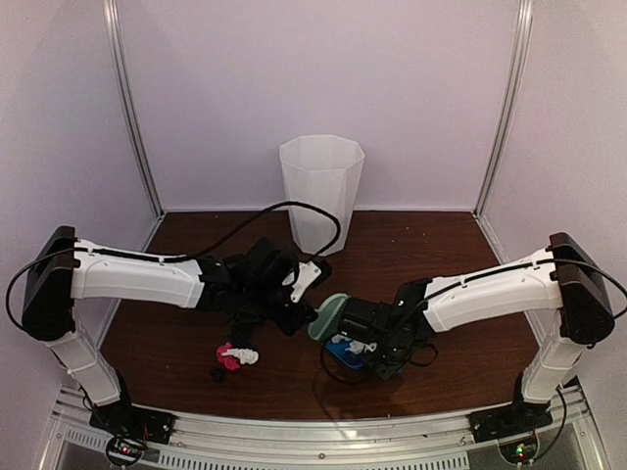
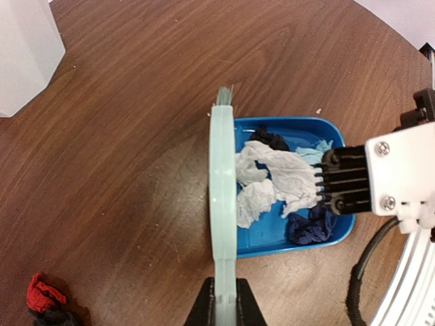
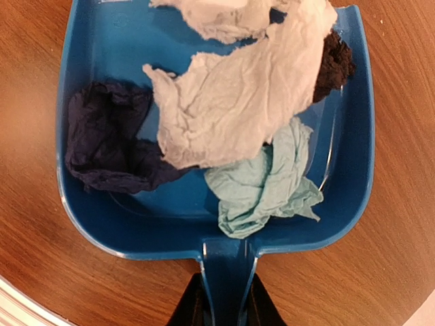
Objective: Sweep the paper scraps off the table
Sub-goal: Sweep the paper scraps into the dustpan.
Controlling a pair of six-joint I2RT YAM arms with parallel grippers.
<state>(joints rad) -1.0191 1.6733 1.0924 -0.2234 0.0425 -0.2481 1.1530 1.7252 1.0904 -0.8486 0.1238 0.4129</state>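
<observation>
1. Well left of the dustpan (image 1: 341, 349), on the table (image 1: 441, 250): a clump of paper scraps (image 1: 235, 356), pink, white & black, not yet swept. Left wrist view shows a red wad (image 2: 43, 292) w/ something black under it on that same side, prob. part of this clump.
2. Just left of the dustpan: left gripper (image 2: 222, 304) is clamped on the handle of the mint-green hand brush (image 2: 223, 197). Brush stands on edge across the pan's open mouth. I'd judge it acts as a gate so the load can't slide back out.
3. Behind the dustpan, towards the back wall: white bin (image 1: 320, 191), upright, open top. Likely where the load is to be tipped.
4. Inside the dustpan: white crumpled sheet (image 3: 238, 102) on top, navy wad (image 3: 102, 146) at one side, pale-green wad (image 3: 268, 180) nearest the handle, dark wad (image 3: 334, 64) in a far corner. Pan looks to sit on the wood, mouth facing the brush.
5. At the dustpan's right end: right gripper (image 3: 228, 309) is closed on the pan's handle, a finger each side. Prob. there to pin the pan vs. the brush's push.
</observation>
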